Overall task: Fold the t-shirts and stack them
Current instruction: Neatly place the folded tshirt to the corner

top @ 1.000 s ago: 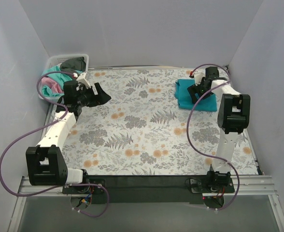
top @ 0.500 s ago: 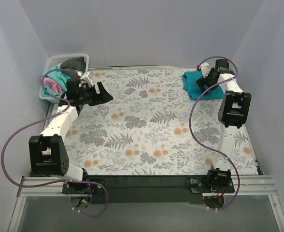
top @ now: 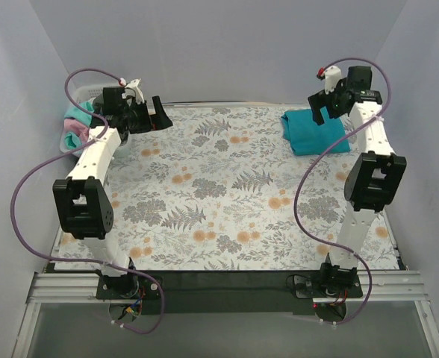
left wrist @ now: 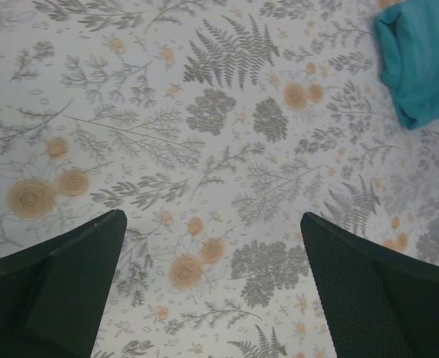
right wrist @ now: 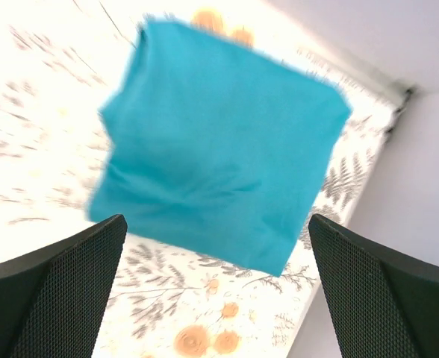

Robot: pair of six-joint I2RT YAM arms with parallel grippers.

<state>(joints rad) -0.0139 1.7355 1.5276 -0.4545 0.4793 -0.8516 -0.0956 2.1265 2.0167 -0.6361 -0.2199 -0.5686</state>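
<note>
A folded deep teal-blue t-shirt lies flat at the far right of the floral table cover; it fills the right wrist view and shows at the top right of the left wrist view. My right gripper is open and empty, raised above the shirt's far edge. My left gripper is open and empty, raised over the table's far left corner. Mint-green and pink t-shirts lie bunched in the basket behind the left arm. The dark grey one is partly hidden.
A white basket stands off the table's far left corner, mostly hidden by the left arm. Grey walls close in the table on the left, back and right. The floral cover spreads across the table.
My right gripper has let go of the teal shirt and risen toward the back wall. My left gripper has lifted and moved back toward the basket corner. The shirt now lies square at far right.
</note>
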